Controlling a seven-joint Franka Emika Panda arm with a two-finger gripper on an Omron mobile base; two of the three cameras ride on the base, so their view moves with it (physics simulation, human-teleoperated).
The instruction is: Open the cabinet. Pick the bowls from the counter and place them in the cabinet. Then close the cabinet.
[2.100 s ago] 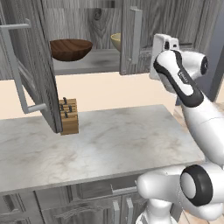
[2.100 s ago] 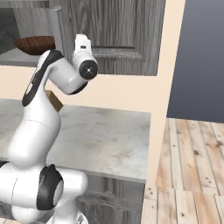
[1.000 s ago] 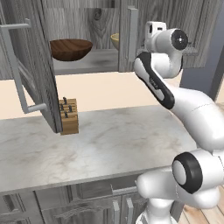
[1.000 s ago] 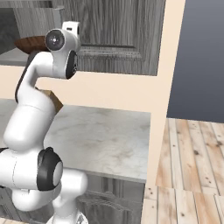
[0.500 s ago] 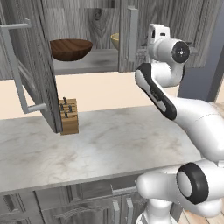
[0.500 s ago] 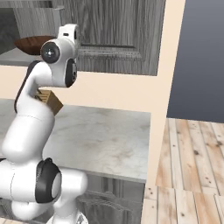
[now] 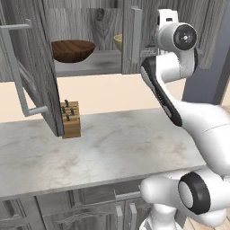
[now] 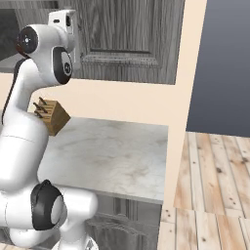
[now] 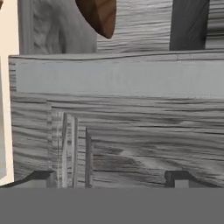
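Gripper (image 9: 109, 177): jaws spread wide, nothing between them, facing a door panel of the cabinet (image 7: 42, 67). Two bowls on its shelf: one dark brown bowl (image 7: 72, 50), one beige bowl (image 7: 118, 42). One knife block (image 7: 70, 119) on the counter (image 7: 112, 148).

The cabinet (image 7: 90, 67) of dark grey wood grain is standing open in front of my hand. The wide brown wooden bowl (image 7: 72, 49) and the smaller beige bowl (image 7: 118, 42) are sitting on its shelf. The marbled counter (image 7: 99, 148) is lying far below my hand.
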